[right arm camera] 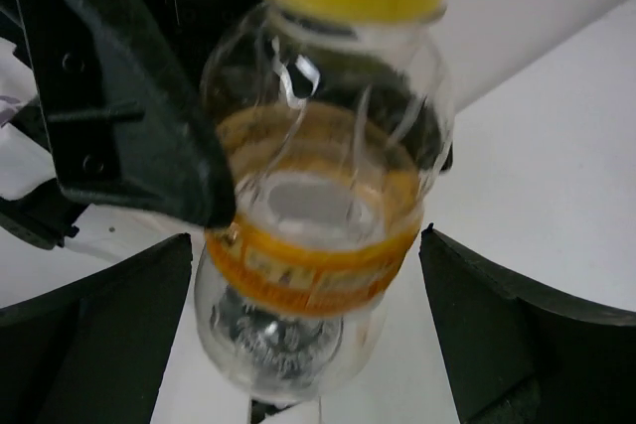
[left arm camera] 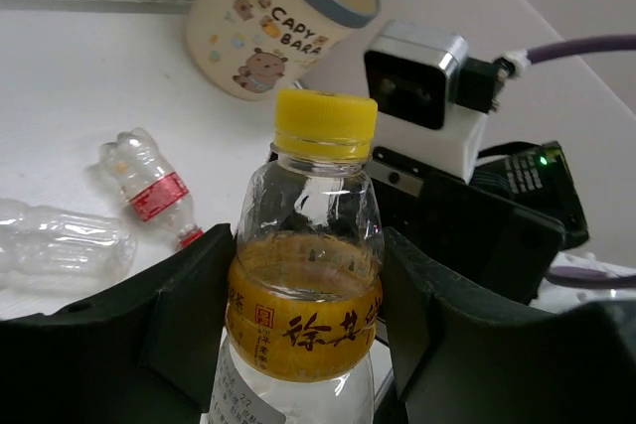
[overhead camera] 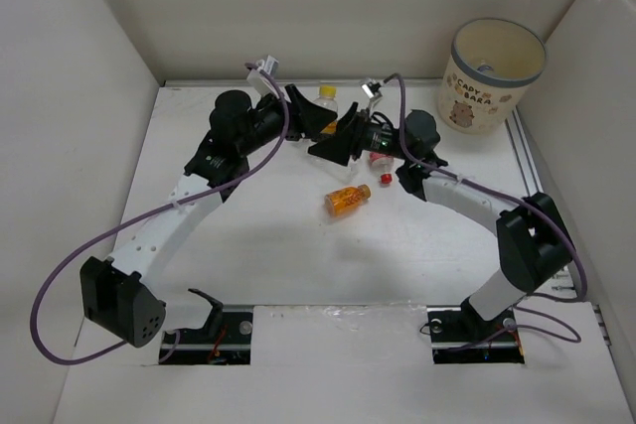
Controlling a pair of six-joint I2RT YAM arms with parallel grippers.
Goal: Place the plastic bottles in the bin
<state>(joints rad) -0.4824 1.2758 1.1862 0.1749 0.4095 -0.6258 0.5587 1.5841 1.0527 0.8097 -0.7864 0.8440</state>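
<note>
Left end effector [left arm camera: 304, 290] clenched on yellow-capped bottle [left arm camera: 308, 245] at far centre of worktop [overhead camera: 278, 245]. Right end effector [right arm camera: 303, 275] released, fingers spread either side of same bottle, gaps showing. Orange bottle [overhead camera: 348, 200] lies mid-worktop. Red-labelled bottle [left arm camera: 151, 189] and plain clear bottle [left arm camera: 60, 245] lie close together. Bin [overhead camera: 494, 71] stands in far right corner.

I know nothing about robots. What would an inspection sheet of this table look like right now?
Surface: white table, no spills seen.
Job's things: yellow-capped bottle held; orange bottle, red-labelled bottle and clear bottle lying loose; bin at far right corner.
Clutter: nothing seen.
Grippers: left gripper shut on the yellow-capped bottle; right gripper open, fingers flanking it, apart.
Cables: purple cables loop beside both arms.
Surroundings: white walls.
</note>
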